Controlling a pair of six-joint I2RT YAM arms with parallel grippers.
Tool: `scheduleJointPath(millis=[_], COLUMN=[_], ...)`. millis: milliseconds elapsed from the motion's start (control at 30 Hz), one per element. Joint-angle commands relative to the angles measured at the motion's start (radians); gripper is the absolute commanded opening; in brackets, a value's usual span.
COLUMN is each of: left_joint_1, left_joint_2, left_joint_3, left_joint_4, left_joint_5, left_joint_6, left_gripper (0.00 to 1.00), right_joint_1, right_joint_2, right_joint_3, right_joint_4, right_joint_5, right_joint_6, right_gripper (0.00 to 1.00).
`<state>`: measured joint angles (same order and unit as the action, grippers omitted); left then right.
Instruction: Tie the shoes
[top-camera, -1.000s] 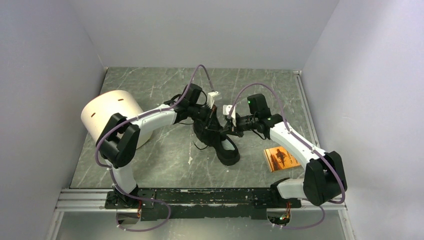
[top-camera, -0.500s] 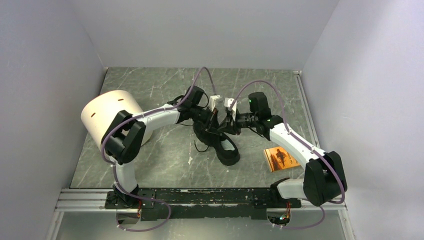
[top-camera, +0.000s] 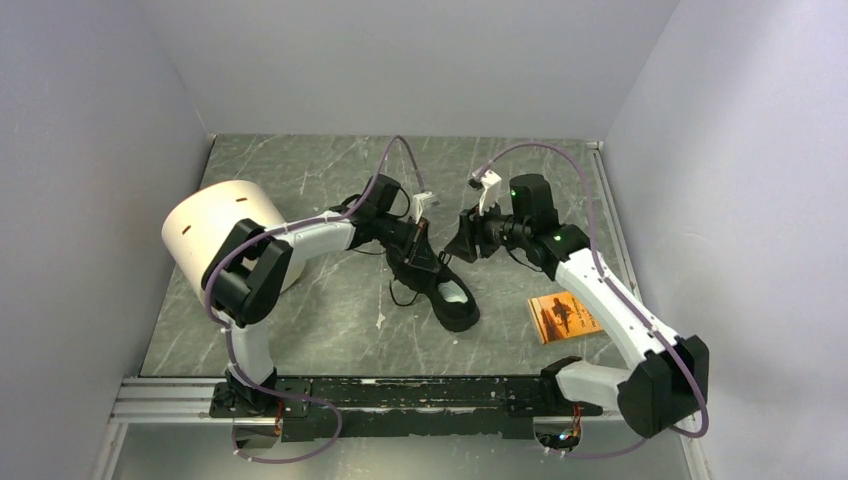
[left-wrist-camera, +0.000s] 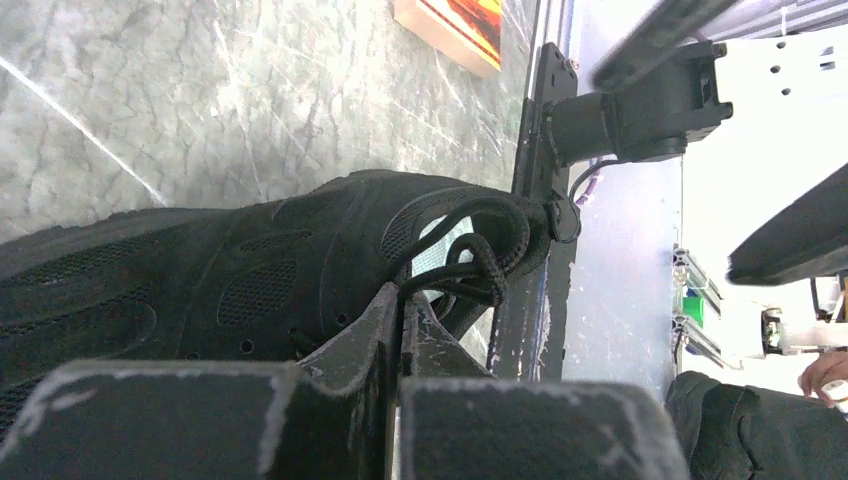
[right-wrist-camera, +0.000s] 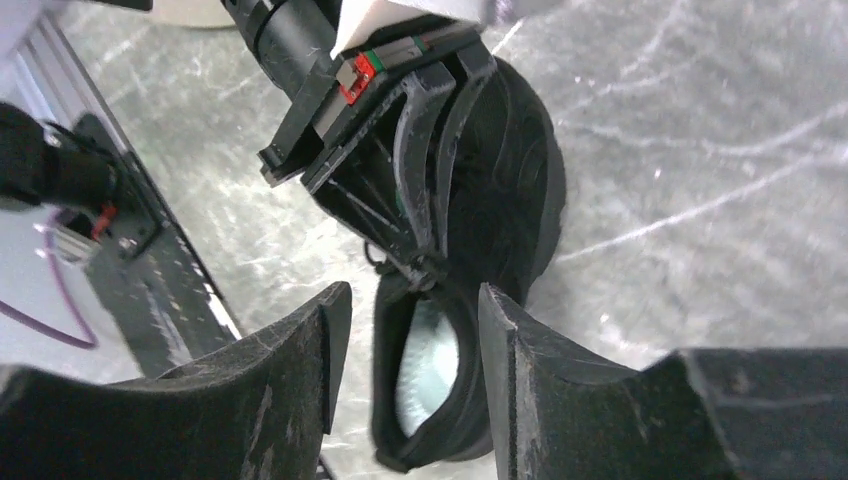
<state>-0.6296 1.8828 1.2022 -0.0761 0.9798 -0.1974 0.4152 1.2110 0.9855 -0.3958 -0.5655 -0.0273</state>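
Note:
The black shoe (top-camera: 445, 292) lies mid-table with its pale insole (top-camera: 455, 296) showing at the near end. My left gripper (top-camera: 424, 256) is down over the shoe's lacing. In the left wrist view its fingertips (left-wrist-camera: 402, 302) are pressed together on a thin black lace (left-wrist-camera: 462, 272) that loops across the shoe (left-wrist-camera: 230, 275) opening. My right gripper (top-camera: 463, 241) hangs just right of the shoe and above it. Its jaws (right-wrist-camera: 412, 305) stand open with nothing between them, and the shoe (right-wrist-camera: 505, 190) and the left gripper (right-wrist-camera: 400, 130) show beyond them.
A white cylinder (top-camera: 222, 232) stands at the left beside the left arm. An orange booklet (top-camera: 562, 316) lies on the table to the right of the shoe, also seen as the booklet (left-wrist-camera: 455, 25) in the left wrist view. Grey walls close in on three sides.
My right gripper has opened and drawn back up and to the right, away from the shoe. My left gripper has stayed shut at the lacing.

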Motion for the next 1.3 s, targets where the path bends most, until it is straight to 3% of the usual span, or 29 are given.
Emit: scheduleJointPath(millis=[0,133,200,267,433,767,933,1267], left_joint_1=[0.009,0.013,0.014,0.016,0.018,0.018,0.018,0.018], left_joint_2=[-0.031,-0.041,-0.044,-0.050,-0.061,-0.076,-0.080,-0.097], left_joint_3=[-0.044,-0.059,-0.055,-0.052,-0.059,-0.064,-0.064,-0.086], left_joint_4=[0.008,0.042,0.045,0.045,0.053,0.060,0.061,0.059], left_joint_5=[0.021,0.022,0.025,0.024,0.032,0.046,0.054,0.054], left_joint_6=[-0.017,-0.043,-0.051,-0.049,-0.058,-0.070,-0.071,-0.067], left_gripper=[0.05,0.05,0.05,0.05,0.05,0.05,0.05,0.05], right_joint_1=[0.006,0.038,0.040,0.043,0.049,0.095,0.117,0.124], right_joint_2=[-0.053,-0.018,0.009,0.032,0.082,0.115,0.112,0.106], right_joint_3=[-0.033,-0.066,-0.077,-0.093,-0.121,-0.157,-0.163,-0.119], right_joint_4=[-0.111,-0.066,-0.056,-0.044,0.028,0.146,0.170,0.078], right_joint_5=[0.094,0.032,0.025,0.039,0.003,0.051,0.136,0.255], right_joint_6=[0.293,0.521,0.589,0.627,0.602,0.622,0.639,0.573], right_gripper=[0.50,0.46,0.39,0.38,0.33,0.31,0.21,0.30])
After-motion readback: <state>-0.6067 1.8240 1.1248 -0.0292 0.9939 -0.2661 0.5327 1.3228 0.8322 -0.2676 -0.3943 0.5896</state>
